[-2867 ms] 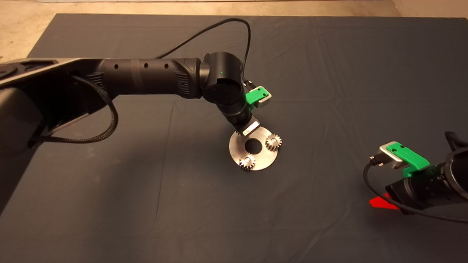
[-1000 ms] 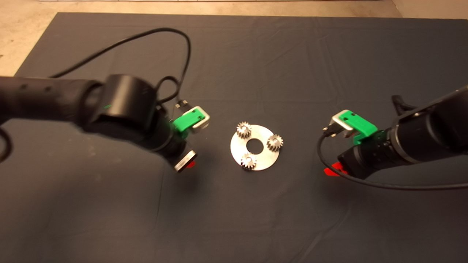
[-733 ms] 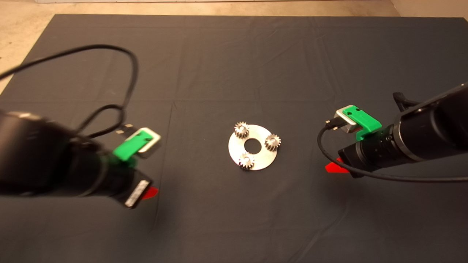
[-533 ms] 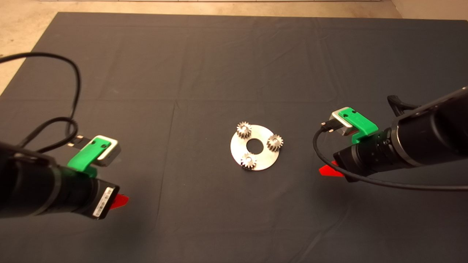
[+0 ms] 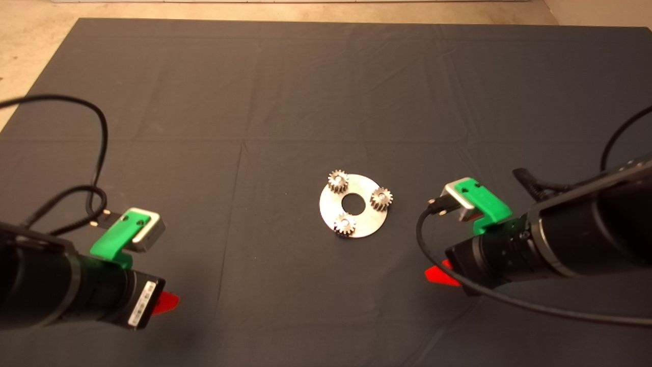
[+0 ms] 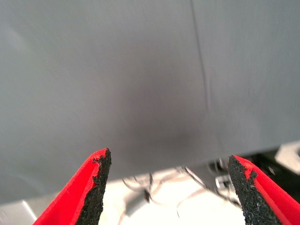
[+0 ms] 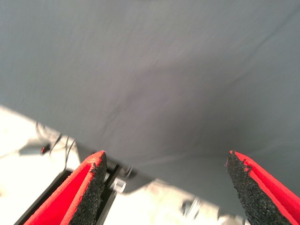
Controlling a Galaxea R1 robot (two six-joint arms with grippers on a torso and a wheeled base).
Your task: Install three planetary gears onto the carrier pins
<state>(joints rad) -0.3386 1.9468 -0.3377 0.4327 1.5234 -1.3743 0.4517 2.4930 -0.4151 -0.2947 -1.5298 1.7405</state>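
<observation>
In the head view the flat round silver disc (image 5: 362,224) with a large central hole lies at the mat's middle. Three small silvery planetary gears sit on it in a triangle, one at the far left (image 5: 337,181), one at the right (image 5: 381,198), one at the near side (image 5: 345,224). The carrier pins are hidden inside the gears' bores. My left gripper (image 5: 165,303) is at the lower left, far from the disc, open and empty (image 6: 168,187). My right gripper (image 5: 438,274) is at the lower right, off the disc, open and empty (image 7: 166,185).
The dark mat (image 5: 285,102) covers the table, with creases across it. Both wrist views look down past the mat's near edge (image 6: 154,164) at a pale floor with cables. Black cables loop from each wrist camera (image 5: 97,153).
My left arm has drawn back from the disc to the lower left, leaving a third gear on the disc. My right arm came in toward the disc, then drew back toward the near edge.
</observation>
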